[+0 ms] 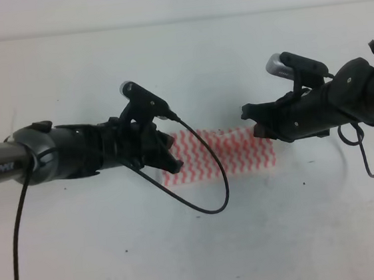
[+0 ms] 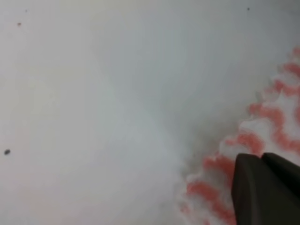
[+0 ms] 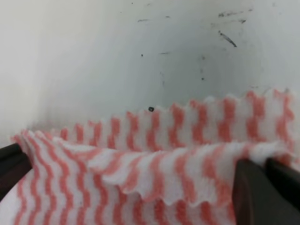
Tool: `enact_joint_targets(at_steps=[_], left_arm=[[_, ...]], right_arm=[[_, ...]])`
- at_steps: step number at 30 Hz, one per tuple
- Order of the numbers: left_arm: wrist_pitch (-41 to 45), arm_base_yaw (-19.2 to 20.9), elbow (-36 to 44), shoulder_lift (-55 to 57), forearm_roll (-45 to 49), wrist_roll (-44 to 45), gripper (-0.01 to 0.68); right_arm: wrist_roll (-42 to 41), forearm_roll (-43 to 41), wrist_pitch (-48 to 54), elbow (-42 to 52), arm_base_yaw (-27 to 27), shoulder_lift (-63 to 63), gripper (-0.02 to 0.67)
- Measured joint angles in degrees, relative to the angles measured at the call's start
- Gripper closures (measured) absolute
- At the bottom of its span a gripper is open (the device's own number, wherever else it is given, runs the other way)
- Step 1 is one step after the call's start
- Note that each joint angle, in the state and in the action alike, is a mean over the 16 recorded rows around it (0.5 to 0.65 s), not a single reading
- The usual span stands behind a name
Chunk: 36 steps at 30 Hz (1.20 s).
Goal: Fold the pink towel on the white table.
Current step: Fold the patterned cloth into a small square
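The pink towel (image 1: 225, 151) lies as a flat strip on the white table (image 1: 198, 246), between my two grippers. My left gripper (image 1: 172, 160) is low over the strip's left end. In the blurred left wrist view only one dark finger (image 2: 265, 190) shows, far to the right over the towel's frayed edge (image 2: 220, 173), with nothing pinched. My right gripper (image 1: 256, 125) is at the strip's right end and open. Its fingers (image 3: 262, 192) stand wide apart on either side of the towel (image 3: 154, 173), whose upper layer curls up in a loose fold.
A black cable (image 1: 208, 178) loops from the left arm over the table in front of the towel. Another cable (image 1: 370, 161) hangs off the right arm at the right edge. The tabletop has small dark specks and scuff marks (image 3: 227, 37).
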Motion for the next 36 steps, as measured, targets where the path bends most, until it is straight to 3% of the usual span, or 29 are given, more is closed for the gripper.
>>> enact_joint_targets(at_steps=[17, 36], left_arm=[[16.51, -0.24, -0.18, -0.73, 2.17, 1.48, 0.678], [19.1, -2.61, -1.9, 1.45, 3.28, 4.14, 0.678]], right_arm=[[0.0, 0.0, -0.09, 0.0, 0.0, 0.0, 0.666], [0.08, 0.0, -0.18, 0.0, 0.0, 0.0, 0.666]])
